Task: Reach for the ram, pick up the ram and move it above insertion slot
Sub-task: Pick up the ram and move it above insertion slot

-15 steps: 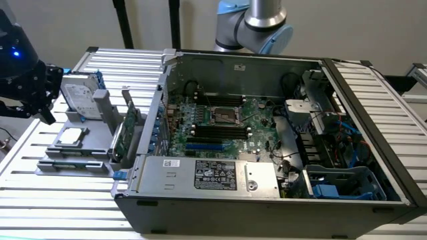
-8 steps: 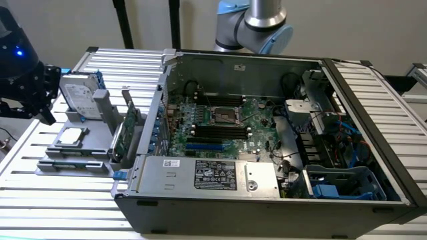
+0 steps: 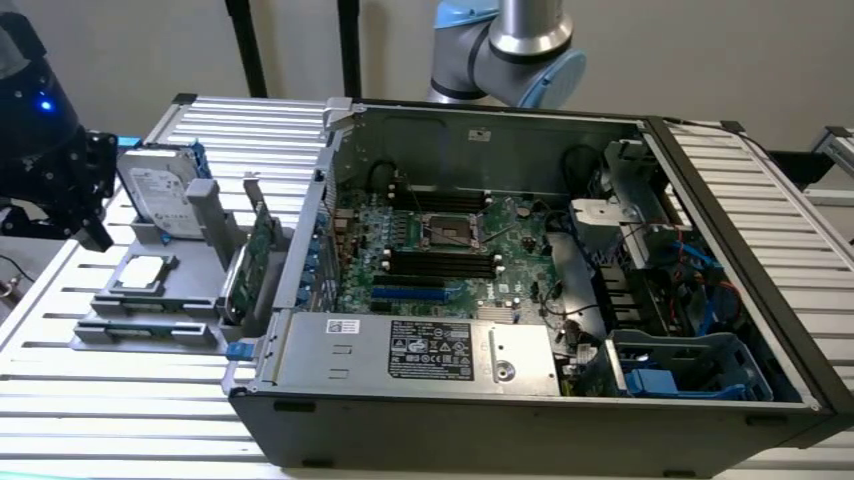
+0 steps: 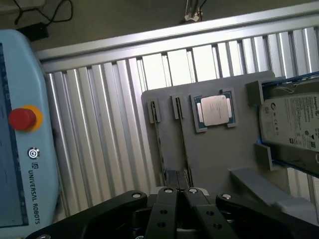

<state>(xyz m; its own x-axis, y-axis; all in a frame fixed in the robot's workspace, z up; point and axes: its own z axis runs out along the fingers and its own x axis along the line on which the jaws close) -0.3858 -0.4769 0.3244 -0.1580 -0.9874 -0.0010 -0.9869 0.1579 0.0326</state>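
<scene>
Jaws clenched on nothing.

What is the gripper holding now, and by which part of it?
Nothing: the gripper hangs above the grey holder, and its jaws are shut and empty.

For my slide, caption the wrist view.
Black gripper above grey parts tray holding square silver processor and silver hard drive.

Open computer case (image 3: 534, 432), hard drive (image 3: 158, 190), processor (image 4: 215, 109) on grey tray (image 4: 212, 157)
</scene>
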